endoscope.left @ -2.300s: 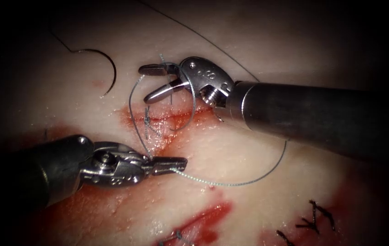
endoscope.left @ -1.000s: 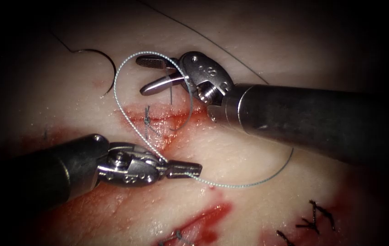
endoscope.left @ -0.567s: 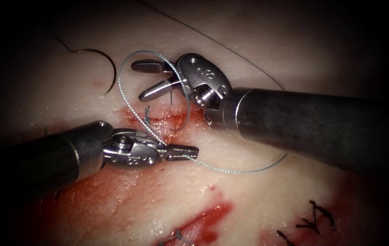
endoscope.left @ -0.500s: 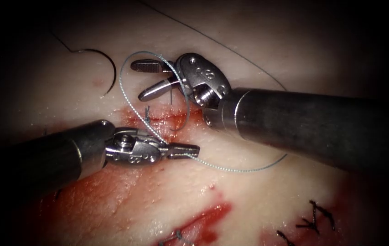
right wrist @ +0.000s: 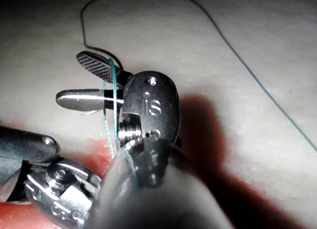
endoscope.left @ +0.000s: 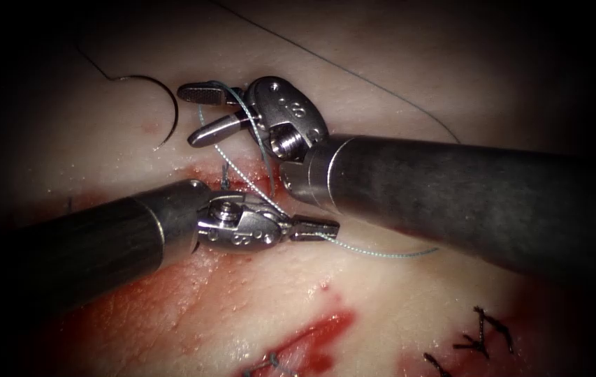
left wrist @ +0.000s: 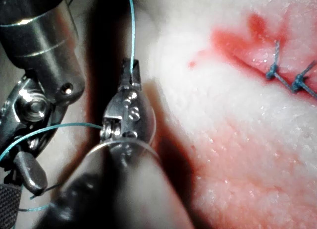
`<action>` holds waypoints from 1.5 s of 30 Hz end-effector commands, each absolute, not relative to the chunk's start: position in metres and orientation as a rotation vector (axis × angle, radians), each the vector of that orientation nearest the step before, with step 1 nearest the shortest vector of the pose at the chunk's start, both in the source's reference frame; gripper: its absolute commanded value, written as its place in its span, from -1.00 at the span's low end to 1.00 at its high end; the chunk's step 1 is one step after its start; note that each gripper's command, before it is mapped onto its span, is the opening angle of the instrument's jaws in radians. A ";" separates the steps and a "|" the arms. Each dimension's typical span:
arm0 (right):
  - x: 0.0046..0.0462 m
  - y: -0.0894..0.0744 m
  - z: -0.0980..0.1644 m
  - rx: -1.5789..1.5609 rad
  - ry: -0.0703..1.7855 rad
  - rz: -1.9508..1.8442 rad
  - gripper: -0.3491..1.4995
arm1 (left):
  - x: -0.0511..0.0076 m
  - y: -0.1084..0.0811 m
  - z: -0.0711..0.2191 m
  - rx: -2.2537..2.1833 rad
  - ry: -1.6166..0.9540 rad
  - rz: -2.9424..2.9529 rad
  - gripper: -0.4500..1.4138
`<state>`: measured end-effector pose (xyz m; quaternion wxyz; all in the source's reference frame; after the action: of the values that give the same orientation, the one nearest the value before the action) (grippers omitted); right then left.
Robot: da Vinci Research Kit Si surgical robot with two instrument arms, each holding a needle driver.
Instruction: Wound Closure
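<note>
While the needle lies free on the tissue, up and to the left of the cut in the endoscope view, neither tool holds it. Left tool: jaws clenched on the thread, just below the cut. Right tool: jaws parted, grasping nothing, with thread looped around them near the wrist. A stitch sits in the cut; red fluid pools lower down, beside older dark stitches.

Left wrist view: left tool pinched shut on the teal thread, which runs away from its tip. The right tool's jaws stand beside it with thread across them. Stitches close a reddened cut.

Right wrist view: right tool spread apart, thread draped over both jaws by the hinge. The left tool's wrist lies close beneath it.
</note>
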<state>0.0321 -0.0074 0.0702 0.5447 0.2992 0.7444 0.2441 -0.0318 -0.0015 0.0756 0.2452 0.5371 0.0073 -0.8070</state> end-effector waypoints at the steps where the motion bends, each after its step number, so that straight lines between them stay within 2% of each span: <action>1: 0.0332 -0.007 0.070 0.707 1.770 0.590 0.89 | -0.0326 -0.001 0.076 1.460 0.020 -2.199 -1.00; 7: 0.0332 -0.006 0.071 0.545 1.752 0.598 0.91 | -0.0333 -0.003 0.074 1.445 0.048 -2.197 -1.00; 10: 0.0329 -0.005 0.071 0.462 1.668 0.580 0.98 | -0.0332 -0.003 0.073 1.432 0.042 -2.199 -1.00; 22: 0.0313 -0.006 0.074 0.382 1.430 0.452 0.96 | -0.0317 -0.006 0.069 1.372 -0.002 -2.203 -1.00; 31: 0.0306 -0.007 0.075 0.375 1.342 0.420 0.96 | -0.0312 -0.005 0.066 1.278 -0.148 -2.195 -1.00; 36: 0.0298 -0.008 0.075 0.422 1.280 0.349 0.96 | -0.0293 -0.003 0.064 1.216 -0.342 -2.179 -1.00; 45: 0.0297 -0.011 0.075 0.511 1.227 0.232 0.94 | -0.0270 -0.002 0.061 1.159 -0.456 -2.135 -1.00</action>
<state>0.0288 -0.0113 0.0749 0.7810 0.2401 0.5665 0.1068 -0.0263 -0.0026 0.0606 0.3310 0.4434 -0.1777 -0.8138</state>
